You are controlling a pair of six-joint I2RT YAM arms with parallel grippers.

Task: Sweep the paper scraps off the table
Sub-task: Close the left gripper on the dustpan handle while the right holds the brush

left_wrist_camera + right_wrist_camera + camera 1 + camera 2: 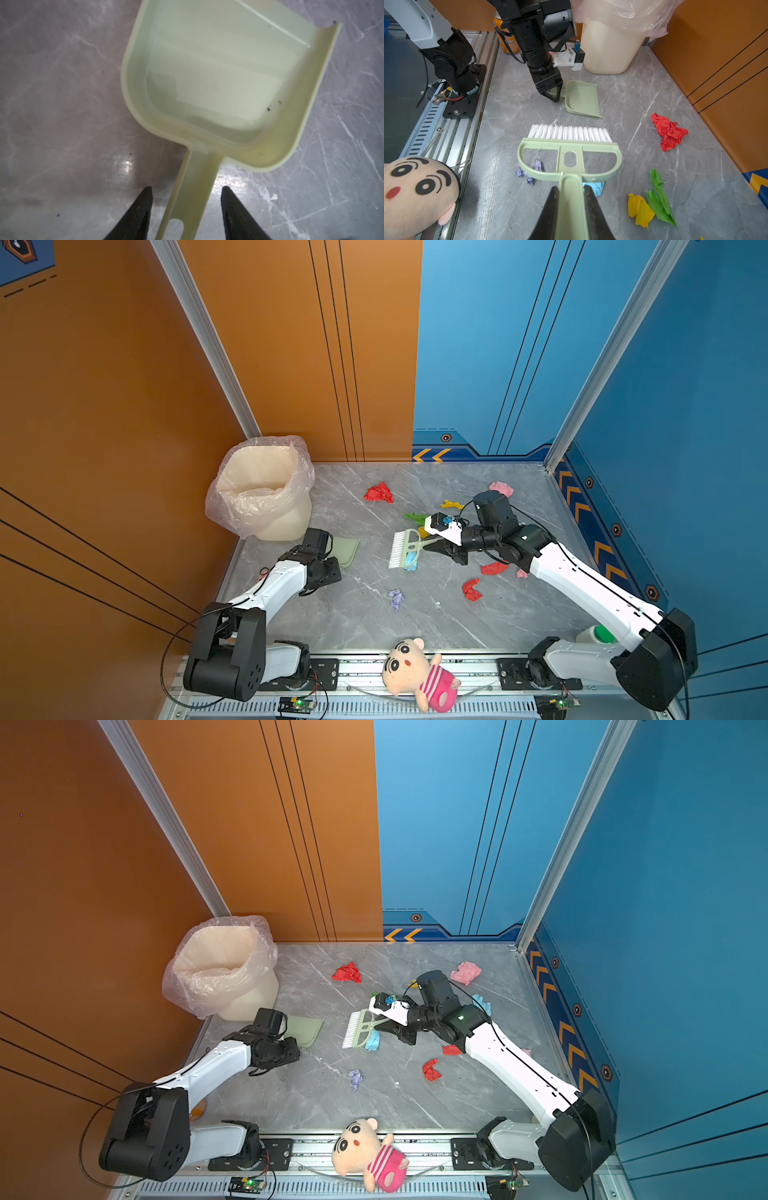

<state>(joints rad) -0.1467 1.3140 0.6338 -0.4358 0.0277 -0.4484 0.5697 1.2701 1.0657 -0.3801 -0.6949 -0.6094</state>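
Barely begun: right gripper [571,187] clamps the brush [569,143], left gripper [187,188] straddles the dustpan [218,83] handle unclosed; paper scraps [379,492] litter the tabletop [415,622].

Eleven paper scraps [379,492] can be counted: three red, two pink, two yellow, two light blue, one green and one lilac. There is one brush [401,549], one dustpan [347,549] and one bin [286,526]. One plush doll [409,668], one can [508,44] and one bottle [594,635] complete the count.

The dustpan [347,549] was set on the bench [374,622] beside the bin [266,489], the brush [403,549] further right, held above paper scraps [379,492].
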